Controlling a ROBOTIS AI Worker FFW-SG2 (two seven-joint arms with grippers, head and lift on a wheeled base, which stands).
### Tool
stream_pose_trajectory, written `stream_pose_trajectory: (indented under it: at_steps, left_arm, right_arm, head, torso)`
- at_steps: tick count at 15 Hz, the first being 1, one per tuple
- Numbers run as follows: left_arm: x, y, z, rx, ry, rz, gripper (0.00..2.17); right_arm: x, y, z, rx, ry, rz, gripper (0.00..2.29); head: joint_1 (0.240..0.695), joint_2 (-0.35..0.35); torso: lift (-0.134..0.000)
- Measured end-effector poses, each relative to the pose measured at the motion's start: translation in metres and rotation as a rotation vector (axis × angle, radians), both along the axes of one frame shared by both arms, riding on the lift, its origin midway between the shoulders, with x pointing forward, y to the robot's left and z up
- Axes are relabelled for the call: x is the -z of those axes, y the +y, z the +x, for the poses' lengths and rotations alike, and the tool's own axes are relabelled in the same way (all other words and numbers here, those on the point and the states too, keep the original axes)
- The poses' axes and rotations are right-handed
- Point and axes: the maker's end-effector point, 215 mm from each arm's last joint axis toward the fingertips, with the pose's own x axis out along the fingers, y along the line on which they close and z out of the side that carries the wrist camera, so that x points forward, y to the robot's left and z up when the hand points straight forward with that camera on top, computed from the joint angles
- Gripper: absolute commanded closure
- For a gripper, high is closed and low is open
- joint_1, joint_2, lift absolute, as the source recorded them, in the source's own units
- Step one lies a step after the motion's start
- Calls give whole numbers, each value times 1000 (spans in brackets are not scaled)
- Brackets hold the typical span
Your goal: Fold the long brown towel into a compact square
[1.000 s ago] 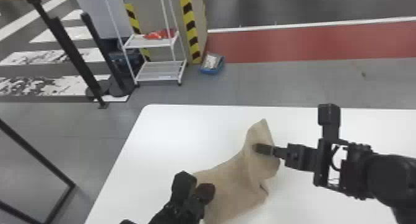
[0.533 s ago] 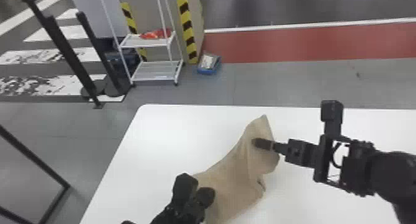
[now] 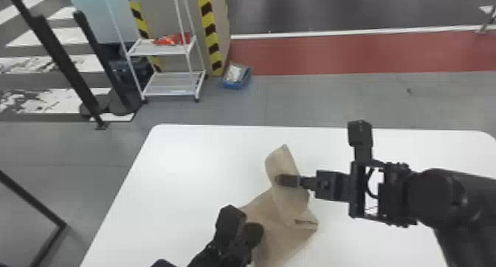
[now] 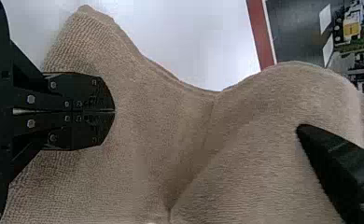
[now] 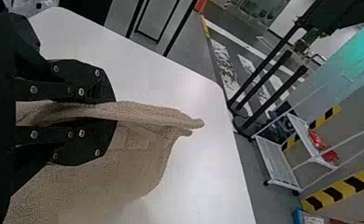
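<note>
Beyond the table [image 3: 177, 166] stands a cart [image 3: 171, 88], the right claw [image 3: 286, 180] pinching the towel [image 3: 282, 238], the left claw [image 3: 254, 233] closed and empty.

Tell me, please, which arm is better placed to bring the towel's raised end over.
Probably the right: its gripper holds the towel by that raised end, while the left gripper is shut on no visible cloth.

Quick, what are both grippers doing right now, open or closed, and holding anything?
Left gripper: closed, with no cloth visible pinched in it, over the towel.
Right gripper: closed on the towel.
</note>
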Motion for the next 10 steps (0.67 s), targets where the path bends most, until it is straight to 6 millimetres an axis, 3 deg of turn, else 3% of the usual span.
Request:
stream_pose_trajectory:
  at_steps: [5,10]
  left_arm:
    - [-3,9,6,-15,-9,4,1693]
    - [-4,1,6,-6,-8,-5,1693]
  right_arm:
    - [25,0,-16,-44,77,-74,967]
    - [32,13,-5,-59,50,-98,967]
  head:
    - [695,161]
    - [695,165]
  torso:
    - [0]
    - [0]
